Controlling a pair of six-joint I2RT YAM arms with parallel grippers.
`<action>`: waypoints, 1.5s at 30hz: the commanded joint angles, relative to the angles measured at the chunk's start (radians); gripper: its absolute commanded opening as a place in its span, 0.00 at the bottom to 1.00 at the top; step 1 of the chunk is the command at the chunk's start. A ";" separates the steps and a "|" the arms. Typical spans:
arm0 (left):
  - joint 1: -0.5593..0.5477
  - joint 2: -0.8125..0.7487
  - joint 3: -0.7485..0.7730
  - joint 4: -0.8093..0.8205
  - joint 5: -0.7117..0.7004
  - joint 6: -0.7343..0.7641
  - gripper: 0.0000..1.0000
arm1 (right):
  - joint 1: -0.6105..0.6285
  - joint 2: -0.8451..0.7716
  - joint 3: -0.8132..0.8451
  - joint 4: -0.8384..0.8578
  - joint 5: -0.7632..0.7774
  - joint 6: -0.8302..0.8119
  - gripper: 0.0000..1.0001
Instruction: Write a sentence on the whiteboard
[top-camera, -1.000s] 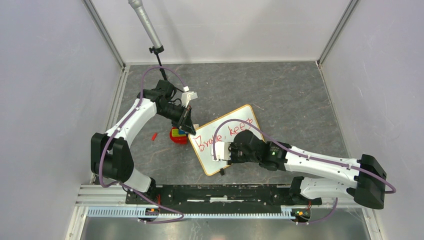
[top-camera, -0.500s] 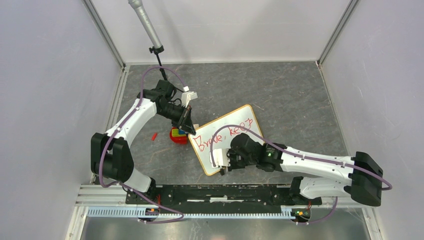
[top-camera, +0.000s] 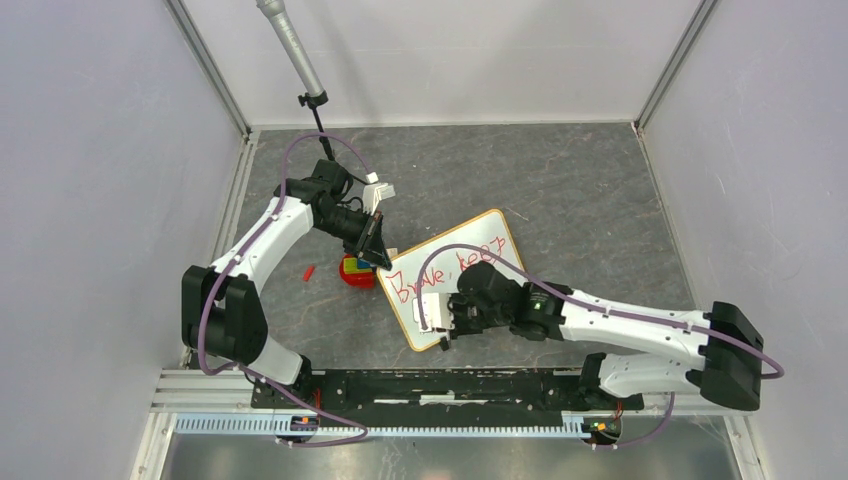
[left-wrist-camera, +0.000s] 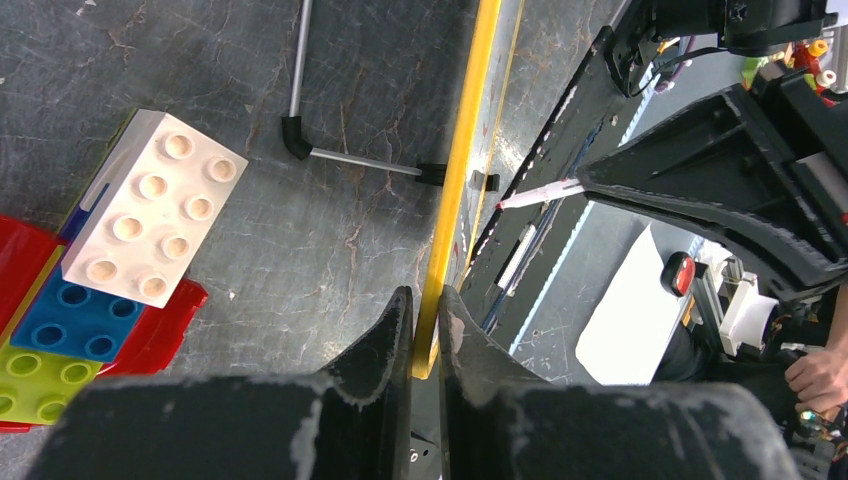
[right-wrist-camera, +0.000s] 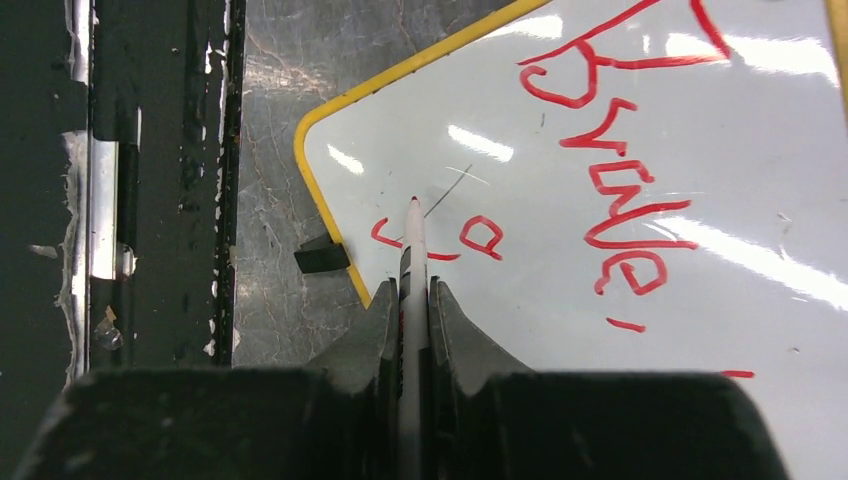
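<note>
The whiteboard (top-camera: 455, 245) lies tilted on the table, its yellow-orange frame (left-wrist-camera: 455, 180) pinched at the upper left edge by my shut left gripper (left-wrist-camera: 427, 300). Red lettering, the sentence (right-wrist-camera: 620, 190), reads "Brave, keep" on the first line. Two small red strokes begin a second line near the board's lower left corner. My right gripper (right-wrist-camera: 410, 290) is shut on a white marker pen (right-wrist-camera: 412, 250). The pen's red tip sits between those two strokes, though whether it touches the board does not show. From above, the right gripper (top-camera: 432, 313) covers that corner.
A red base with stacked toy bricks (top-camera: 355, 270) sits just left of the board, a white brick (left-wrist-camera: 150, 205) on top. A small red cap (top-camera: 309, 271) lies further left. The black rail (top-camera: 440, 385) runs along the near edge. A black clip foot (right-wrist-camera: 322, 255) sticks out from the board.
My right gripper with the pen has moved slightly down and left, over the board's lower left corner. The left arm and the board have not moved.
</note>
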 joint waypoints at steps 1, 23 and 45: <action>-0.002 0.003 -0.010 0.044 -0.063 0.009 0.02 | -0.030 -0.074 0.037 0.011 0.002 0.018 0.00; -0.001 -0.005 -0.010 0.045 -0.060 0.012 0.02 | -0.098 -0.069 -0.024 0.034 0.027 0.018 0.00; -0.002 -0.004 -0.014 0.045 -0.061 0.017 0.02 | -0.095 -0.044 -0.052 -0.004 -0.006 0.020 0.00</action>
